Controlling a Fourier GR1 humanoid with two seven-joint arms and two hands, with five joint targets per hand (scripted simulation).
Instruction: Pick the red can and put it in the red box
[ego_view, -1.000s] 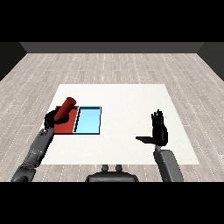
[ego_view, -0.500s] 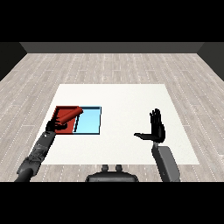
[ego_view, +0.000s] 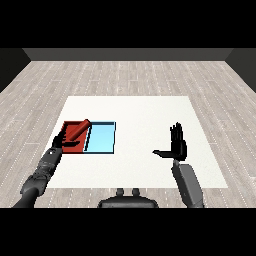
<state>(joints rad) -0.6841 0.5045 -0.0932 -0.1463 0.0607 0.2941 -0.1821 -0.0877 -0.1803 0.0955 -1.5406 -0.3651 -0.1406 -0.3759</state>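
While tilted, red can (ego_view: 79, 130) (in red tray (ego_view: 68, 126)).

grey forearms (ego_view: 187, 182), black robot hands (ego_view: 177, 145)

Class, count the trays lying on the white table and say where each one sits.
2. The red tray lies at the table's left, with the red can in it; the light blue tray lies directly to its right, touching it. No others show.

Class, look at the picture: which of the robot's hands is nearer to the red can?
Left. The left hand is at the red tray, just beside the red can lying in it. The right hand is raised far off over the table's right side.
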